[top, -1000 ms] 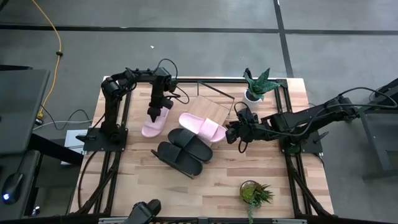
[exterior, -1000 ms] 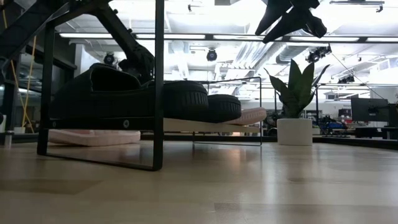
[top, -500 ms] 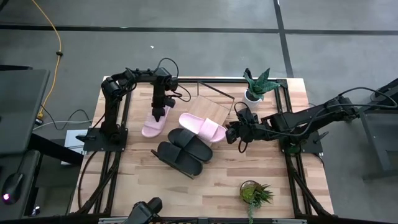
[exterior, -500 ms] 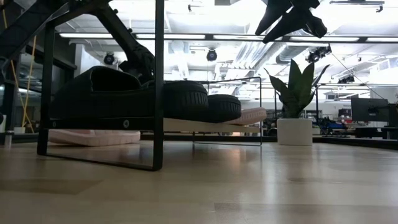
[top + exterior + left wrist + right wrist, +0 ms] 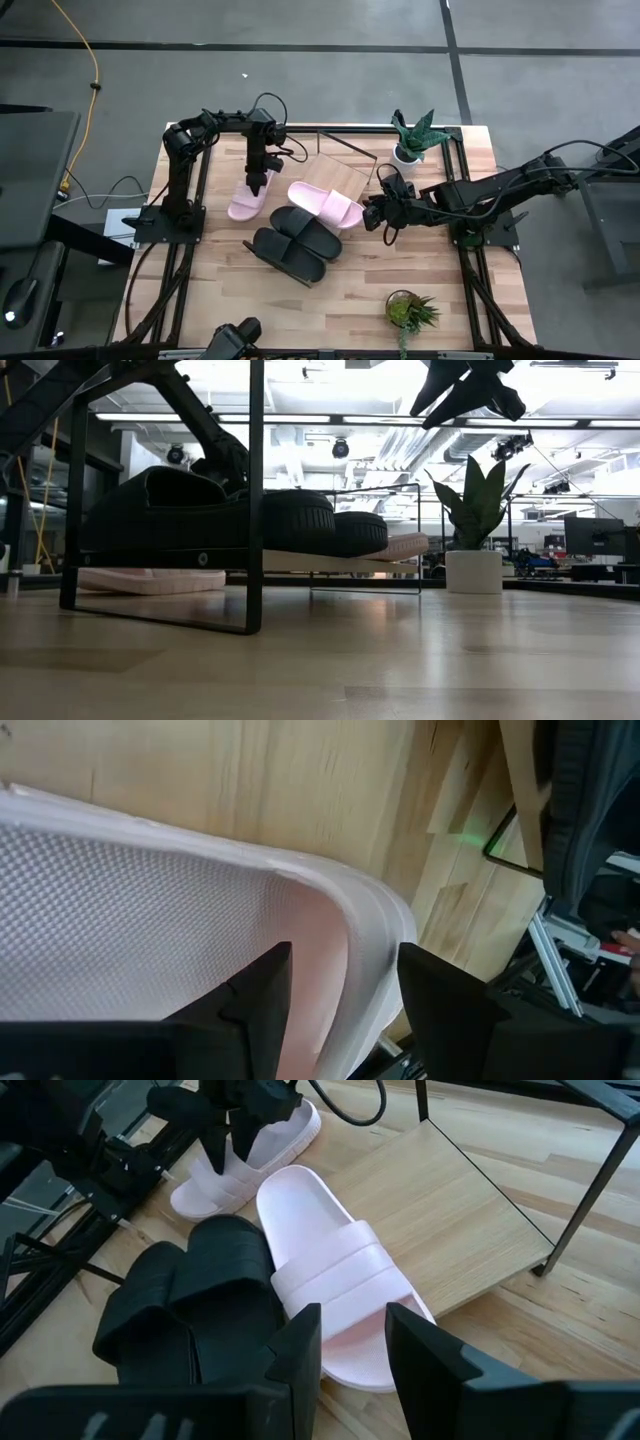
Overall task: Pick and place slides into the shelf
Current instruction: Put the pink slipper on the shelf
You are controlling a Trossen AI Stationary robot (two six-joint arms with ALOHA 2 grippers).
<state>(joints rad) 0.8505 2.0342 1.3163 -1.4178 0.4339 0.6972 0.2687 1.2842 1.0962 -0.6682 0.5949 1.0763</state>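
left gripper (image 5: 256, 186) jaws apart, straddling the pink slide (image 5: 247, 200) on the table (image 5: 200, 290) near the shelf (image 5: 340, 178). right gripper (image 5: 372, 213) jaws apart, holding nothing, beside the second pink slide (image 5: 325, 204).

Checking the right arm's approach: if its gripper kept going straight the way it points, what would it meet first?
Probably the pink slide lying partly on the shelf; the right gripper is open just short of it.

A robotics lab: exposed ceiling ducts (image 5: 400, 445), monitors (image 5: 592, 535), grey concrete floor (image 5: 300, 90).
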